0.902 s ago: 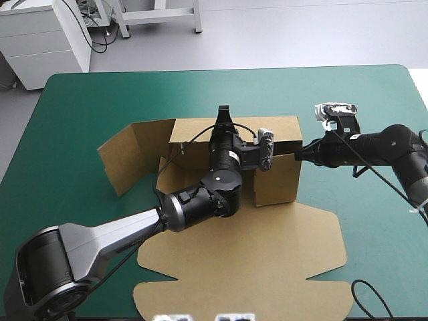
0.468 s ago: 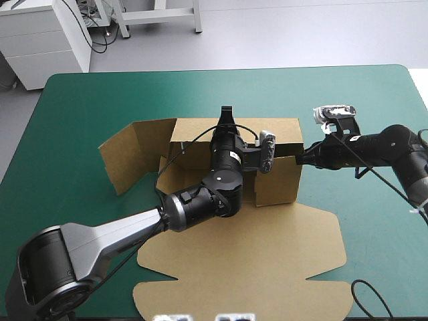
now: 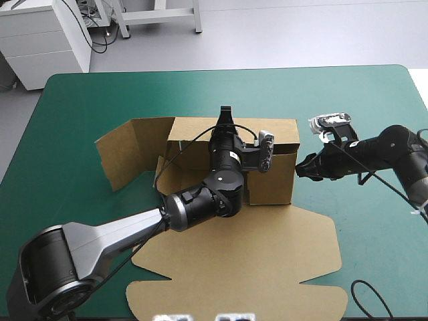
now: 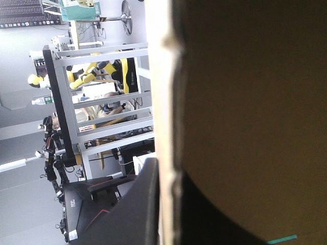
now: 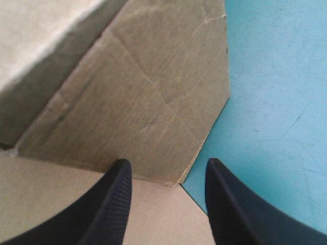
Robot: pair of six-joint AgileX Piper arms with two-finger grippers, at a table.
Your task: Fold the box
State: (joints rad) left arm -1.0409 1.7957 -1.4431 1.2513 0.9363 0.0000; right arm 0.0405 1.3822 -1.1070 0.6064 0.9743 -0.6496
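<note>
The teal-green desk carries the brown box at its middle, walls raised. The left pincer clamps the far wall; the right pincer stands wide beside the right wall.

No readable text on box; none elsewhere
</note>
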